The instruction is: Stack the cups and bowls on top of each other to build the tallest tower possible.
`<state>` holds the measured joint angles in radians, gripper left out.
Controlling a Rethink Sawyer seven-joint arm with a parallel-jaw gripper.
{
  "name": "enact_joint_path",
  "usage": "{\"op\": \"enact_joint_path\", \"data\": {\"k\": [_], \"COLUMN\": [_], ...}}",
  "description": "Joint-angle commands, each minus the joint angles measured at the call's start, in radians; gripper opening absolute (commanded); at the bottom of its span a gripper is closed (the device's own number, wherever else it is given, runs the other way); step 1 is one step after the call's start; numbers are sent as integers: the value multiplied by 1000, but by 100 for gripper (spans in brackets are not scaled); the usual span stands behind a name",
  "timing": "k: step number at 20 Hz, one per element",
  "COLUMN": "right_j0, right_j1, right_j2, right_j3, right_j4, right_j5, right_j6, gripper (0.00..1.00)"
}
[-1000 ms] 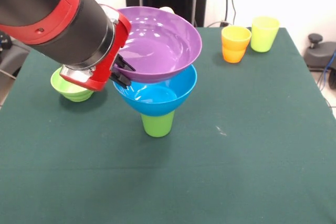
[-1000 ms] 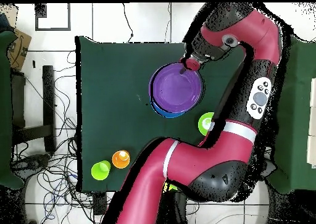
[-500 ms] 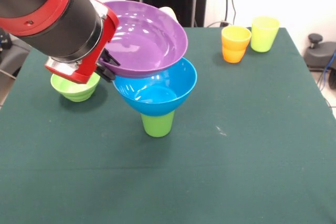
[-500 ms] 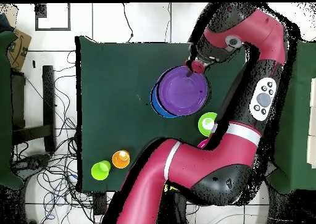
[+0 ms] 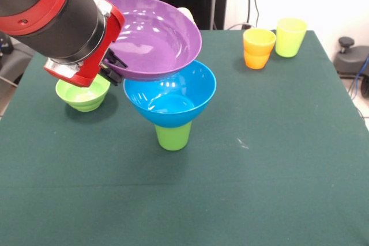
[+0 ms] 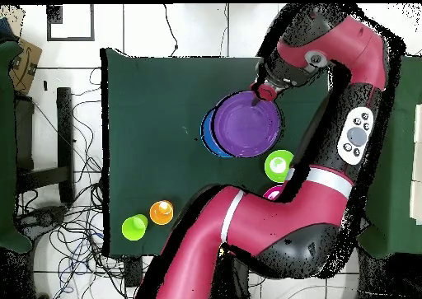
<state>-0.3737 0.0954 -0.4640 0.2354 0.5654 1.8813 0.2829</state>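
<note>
Fingers of my gripper (image 5: 117, 64) pinch the left rim of the purple bowl (image 5: 153, 38), which tilts, its lower edge above the blue bowl (image 5: 170, 97). That blue bowl sits on an upright green cup (image 5: 173, 135) standing on the table (image 5: 277, 159). Beside the blue bowl, behind my wrist, rests a small lime bowl (image 5: 82, 95). Well apart from it, near the table's far corner, stand an orange cup (image 5: 258, 48) and a yellow-green cup (image 5: 289, 37).

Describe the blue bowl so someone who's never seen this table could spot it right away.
Start at the green table and find the tower near its middle. The blue bowl is the large one perched on an upright lime green cup, with the tilted purple bowl above it, held at its rim by the gripper. It is the only blue thing there.
</note>
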Motion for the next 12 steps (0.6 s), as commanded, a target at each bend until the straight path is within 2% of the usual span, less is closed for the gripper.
{"op": "enact_joint_path", "data": {"k": [1,12], "right_j0": [13,10], "right_j1": [-51,-92], "right_j2": [205,293], "right_j3": [168,242], "right_j4": [-56,-84], "right_j5": [-54,-113], "right_j6": [-188,-176], "gripper": [0,0]}}
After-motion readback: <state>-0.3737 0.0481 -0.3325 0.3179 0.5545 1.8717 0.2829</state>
